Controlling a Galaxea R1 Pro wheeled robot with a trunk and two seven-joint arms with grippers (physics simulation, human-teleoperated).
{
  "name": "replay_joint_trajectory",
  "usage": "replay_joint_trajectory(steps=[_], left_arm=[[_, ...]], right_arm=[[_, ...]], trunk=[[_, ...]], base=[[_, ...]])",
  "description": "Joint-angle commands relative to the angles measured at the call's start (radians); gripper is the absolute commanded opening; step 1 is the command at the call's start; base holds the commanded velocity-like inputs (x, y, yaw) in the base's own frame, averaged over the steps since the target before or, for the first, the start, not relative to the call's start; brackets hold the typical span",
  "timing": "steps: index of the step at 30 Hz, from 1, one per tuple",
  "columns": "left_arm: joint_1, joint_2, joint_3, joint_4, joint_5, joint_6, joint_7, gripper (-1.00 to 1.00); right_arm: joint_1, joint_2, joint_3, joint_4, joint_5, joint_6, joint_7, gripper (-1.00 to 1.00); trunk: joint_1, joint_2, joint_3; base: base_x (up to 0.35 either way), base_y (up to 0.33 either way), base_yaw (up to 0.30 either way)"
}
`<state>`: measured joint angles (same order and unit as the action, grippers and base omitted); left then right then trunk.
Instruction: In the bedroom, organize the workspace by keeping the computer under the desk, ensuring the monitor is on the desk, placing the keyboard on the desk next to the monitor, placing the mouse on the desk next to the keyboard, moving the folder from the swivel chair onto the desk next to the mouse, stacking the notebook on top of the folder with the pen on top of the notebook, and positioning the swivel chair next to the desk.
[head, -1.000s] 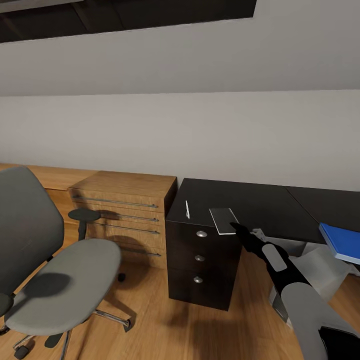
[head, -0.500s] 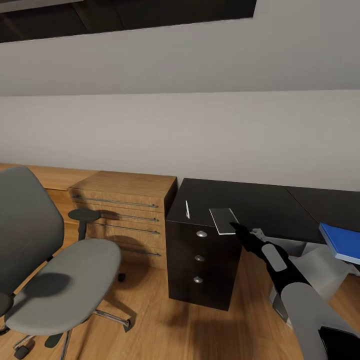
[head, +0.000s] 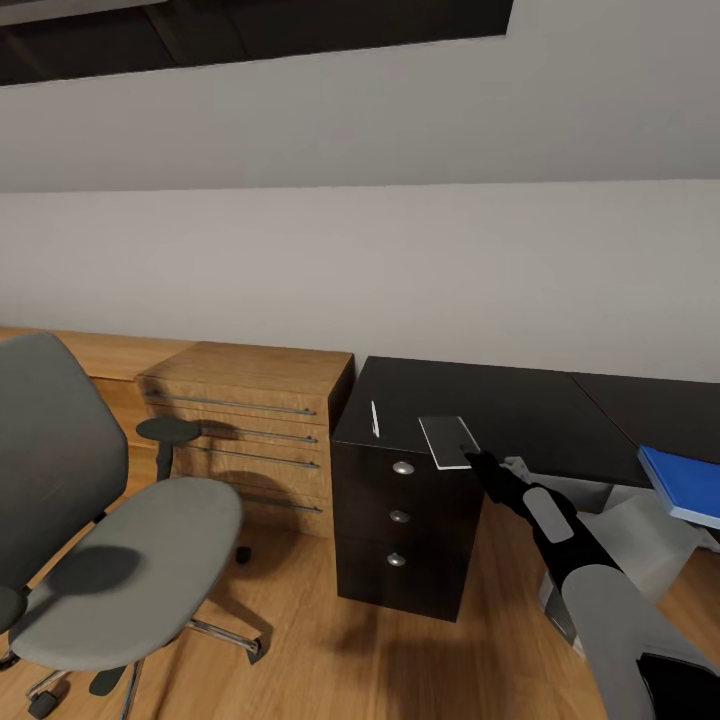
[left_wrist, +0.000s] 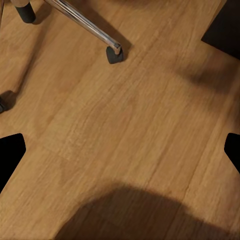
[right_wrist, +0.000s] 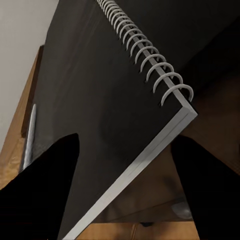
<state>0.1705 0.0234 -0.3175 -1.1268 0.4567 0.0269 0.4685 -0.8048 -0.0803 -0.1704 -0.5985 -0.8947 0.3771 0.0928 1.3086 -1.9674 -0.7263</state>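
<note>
2 arms were involved, and the left gripper stood spread wide, the right only partly open.

At the far left in the head view stood the swivel chair (head: 95, 530), grey seat bare, one black armrest raised beside it, well apart from the desk. The left wrist view looked down on the light wood floor (left_wrist: 120, 130), with a chrome chair leg (left_wrist: 87, 25) ending in a dark caster; the left gripper (left_wrist: 120, 150) showed its 2 dark fingertips at opposite edges of that picture, far apart, with nothing between them.

Next came a low light-wood drawer cabinet (head: 250, 420) against the wall, touching the side of the desk's black drawer unit (head: 405, 530), which carried 3 round silver knobs. On the glossy black top of the desk (head: 500, 400) lay the pen (head: 375, 418), thin and pale here, near the left end. Just beside it, toward the front edge, lay the notebook (head: 447, 441), 1 corner overhanging the edge.

The right gripper (head: 480, 462) reached to that overhanging corner. In the right wrist view its fingers (right_wrist: 45, 195) straddled the spiral-bound notebook (right_wrist: 125, 100) at its corner, open with a clear gap on either side, not yet clamped on it.

Farthest right, the blue folder (head: 685, 485) rested on the desk, cut off by the picture's edge.
</note>
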Motion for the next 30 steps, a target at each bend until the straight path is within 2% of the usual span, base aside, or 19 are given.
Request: replay_joint_trajectory(steps=[1, 14, 21, 22, 23, 26, 30], left_arm=[[0.000, 0.001, -0.003, -0.002, 0.005, 0.003, 0.007, 1.00], [0.000, 0.001, -0.003, -0.003, 0.005, 0.002, 0.005, 1.00], [0.000, 0.001, -0.003, -0.003, 0.005, 0.002, 0.007, 1.00], [0.000, 0.001, -0.003, -0.003, 0.005, 0.002, 0.007, 1.00], [0.000, 0.001, -0.003, -0.003, 0.005, 0.003, 0.008, 1.00], [0.000, 0.001, -0.003, -0.002, 0.006, 0.003, 0.008, 1.00], [0.000, 0.001, -0.003, -0.002, 0.006, 0.004, 0.008, 1.00]], right_arm=[[-0.001, 0.001, -0.005, -0.001, -0.001, 0.006, 0.002, -1.00], [-0.001, 0.001, -0.006, -0.001, -0.001, 0.006, 0.005, -1.00], [-0.001, 0.001, -0.007, -0.006, -0.001, 0.006, 0.009, -1.00], [-0.001, 0.000, -0.007, -0.007, -0.001, 0.006, 0.016, -1.00], [-0.001, -0.002, -0.007, -0.007, -0.001, 0.009, 0.062, -1.00], [-0.001, -0.006, -0.008, -0.007, 0.002, 0.014, 0.133, -1.00], [-0.001, -0.009, -0.009, -0.008, 0.003, 0.015, 0.152, -1.00]], trunk=[[0.000, 0.000, -0.001], [0.000, 0.000, -0.001], [-0.027, 0.049, 0.021], [-0.031, 0.056, 0.024], [-0.035, 0.063, 0.027], [-0.046, 0.084, 0.037], [-0.061, 0.112, 0.049]], base=[[0.000, 0.000, 0.000], [0.000, 0.000, 0.000], [0.000, 0.000, 0.000], [0.000, 0.000, 0.000], [0.000, 0.000, 0.000], [0.000, 0.000, 0.000], [0.000, 0.000, -0.002]])
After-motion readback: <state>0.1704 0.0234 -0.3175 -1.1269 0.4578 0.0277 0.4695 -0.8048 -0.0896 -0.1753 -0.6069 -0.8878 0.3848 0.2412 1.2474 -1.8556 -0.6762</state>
